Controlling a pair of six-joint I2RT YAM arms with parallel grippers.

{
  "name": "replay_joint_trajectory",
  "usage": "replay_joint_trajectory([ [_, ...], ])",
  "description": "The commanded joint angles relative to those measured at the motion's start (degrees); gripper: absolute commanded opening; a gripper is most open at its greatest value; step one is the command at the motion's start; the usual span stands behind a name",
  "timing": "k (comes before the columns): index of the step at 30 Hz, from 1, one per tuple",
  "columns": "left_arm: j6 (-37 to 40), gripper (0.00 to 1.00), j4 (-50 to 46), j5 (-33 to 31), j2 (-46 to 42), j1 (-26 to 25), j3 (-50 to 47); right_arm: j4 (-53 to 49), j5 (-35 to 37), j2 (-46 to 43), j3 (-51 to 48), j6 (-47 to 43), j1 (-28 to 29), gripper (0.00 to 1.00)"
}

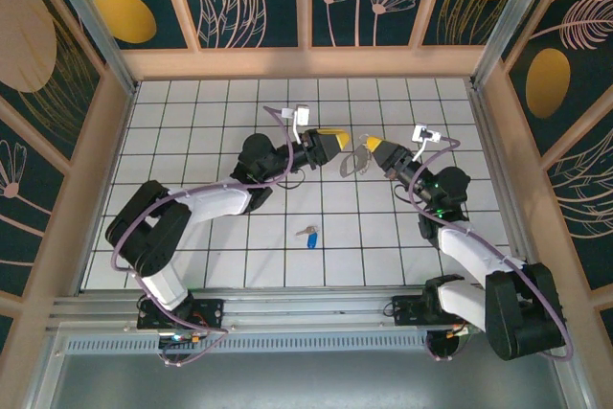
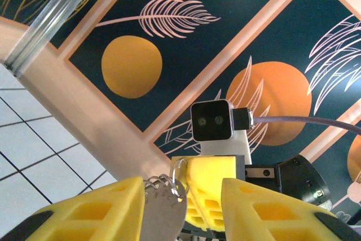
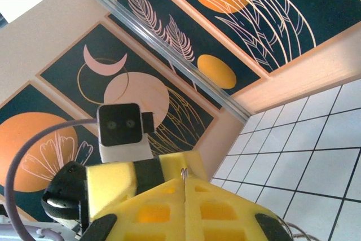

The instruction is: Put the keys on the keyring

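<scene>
My right gripper pinches the keyring, with my left gripper spread just beside it; I judge a mistimed handover could drop it.

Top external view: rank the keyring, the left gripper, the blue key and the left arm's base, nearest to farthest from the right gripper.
1. keyring, held in the right gripper's fingers.
2. left gripper, just left of the ring.
3. blue key, lying loose toward the near edge.
4. left arm's base, near-left corner.
</scene>
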Motion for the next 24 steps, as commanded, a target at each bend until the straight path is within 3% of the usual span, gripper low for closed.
replay_joint_trajectory([
  [1,-2.66,0.37,5.58,0.64,2.12,-0.45,1.40,4.48,1.90,-0.42,0.61,1.05,1.21,0.00],
  [24,-3.81,0.30,8.66,1.79,4.26,-1.98,1.81,5.41,3.18,2.28,1.88,0.70,3.43,0.00],
])
